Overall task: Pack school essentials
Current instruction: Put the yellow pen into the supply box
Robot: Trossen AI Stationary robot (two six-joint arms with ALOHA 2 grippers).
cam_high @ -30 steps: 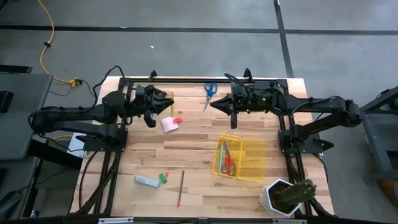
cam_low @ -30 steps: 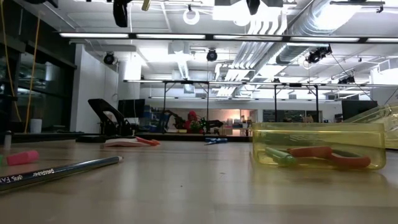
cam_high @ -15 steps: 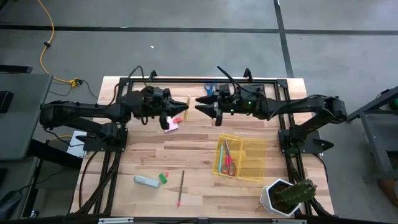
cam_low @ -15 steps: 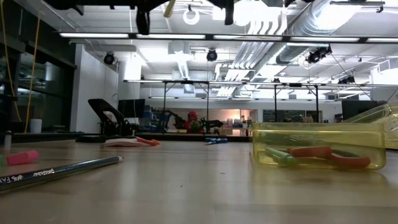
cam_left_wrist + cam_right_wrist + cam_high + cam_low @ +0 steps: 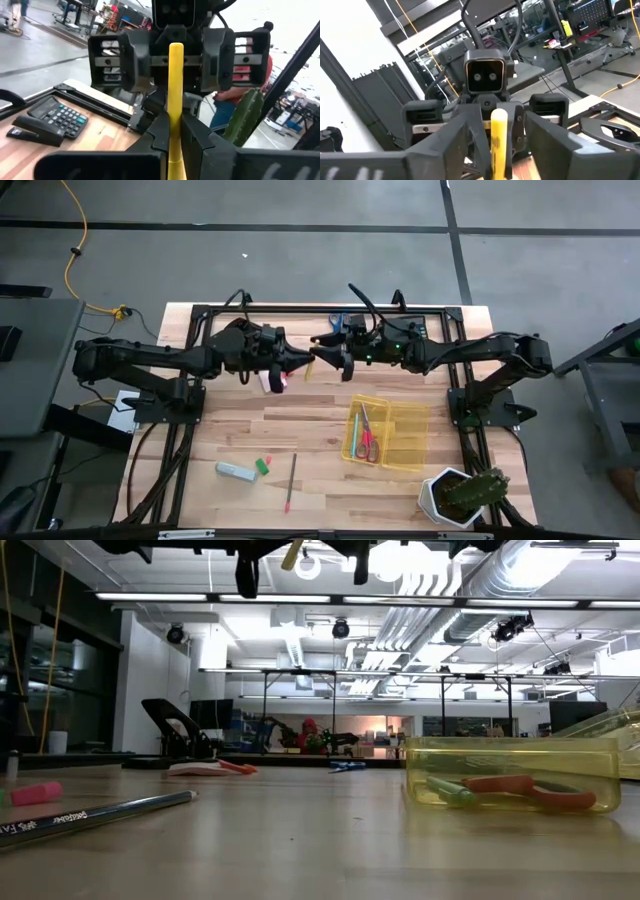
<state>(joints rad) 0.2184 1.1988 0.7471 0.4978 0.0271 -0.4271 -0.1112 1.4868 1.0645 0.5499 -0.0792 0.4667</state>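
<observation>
I'm looking into a big industrial lab: exposed ceiling ducts (image 5: 470, 590), strip lights (image 5: 330, 597), a grey concrete floor (image 5: 300, 260), and more metal rig frames (image 5: 300, 705) beyond my table (image 5: 320, 430).

Bystanders around the wooden table (image 5: 320, 442)

A potted cactus (image 5: 472, 490) stands upright in its white pot (image 5: 437, 498) at the table's near corner, well apart from the right gripper (image 5: 318, 352) and farther still from the left gripper (image 5: 302, 362). A black rail frame (image 5: 300, 307) runs along the far edge, just behind both grippers. A sheet of white paper (image 5: 124, 411) lies off the table's side, well back from the left gripper. A yellow cable (image 5: 70, 240) trails over the grey floor beyond that. Past the left gripper, a black calculator (image 5: 60, 118) lies flat just inside the frame. Long ceiling lights (image 5: 330, 597) run above the room behind.
</observation>
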